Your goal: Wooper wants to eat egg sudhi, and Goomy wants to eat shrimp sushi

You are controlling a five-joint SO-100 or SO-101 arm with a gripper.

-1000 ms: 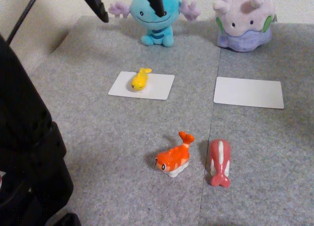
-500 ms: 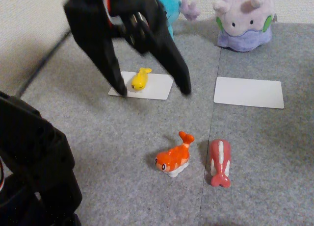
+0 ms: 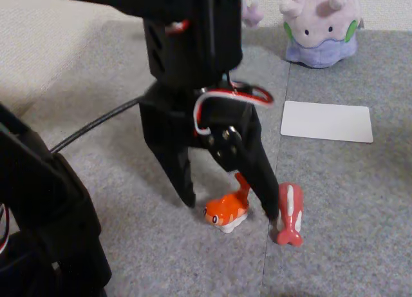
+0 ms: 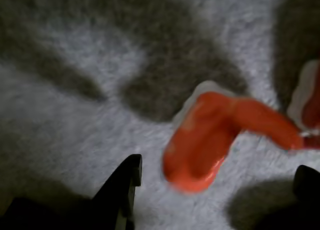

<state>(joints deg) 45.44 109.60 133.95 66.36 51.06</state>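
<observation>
The orange shrimp sushi [image 3: 226, 212] lies on the grey mat, blurred in the wrist view [image 4: 210, 135]. My black gripper [image 3: 230, 207] is open and lowered around it, one fingertip on each side [image 4: 218, 169], nothing held. Goomy [image 3: 320, 26] sits at the back right, behind a bare white card [image 3: 326, 121]. Of Wooper, a purple gill [image 3: 252, 13] peeks past the arm; the rest is hidden. The egg sudhi is hidden behind the arm.
A pinkish-red white-striped figure [image 3: 290, 213] lies right beside my right finger, its edge visible in the wrist view [image 4: 312, 105]. The arm's dark base [image 3: 45, 226] fills the lower left. A seam in the mat [image 3: 270, 245] runs front to back.
The open gripper has swung from the back near Wooper, past the egg sudhi on its card, down and forward to straddle the shrimp sushi. The arm now hides the left card.
</observation>
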